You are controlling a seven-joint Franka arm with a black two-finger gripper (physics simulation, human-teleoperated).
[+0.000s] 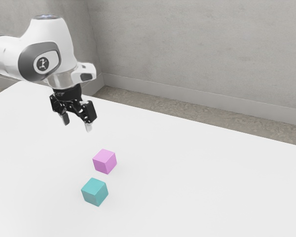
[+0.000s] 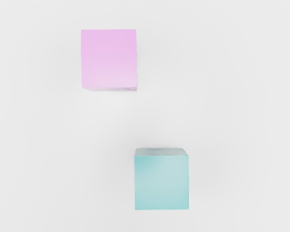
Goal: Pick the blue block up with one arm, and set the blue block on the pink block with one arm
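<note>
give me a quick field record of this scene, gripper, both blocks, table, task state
gripper: black two-finger gripper, open, empty, in the air above the table
target: blue-green cube, resting on the table, not held
goal: pink cube, resting on the table, nothing on top
spacing: the cubes stand apart with a bare gap between them; in the exterior view the pink one is nearer the gripper
surface: white table
task state: pick not yet done, stack not yet done
</note>
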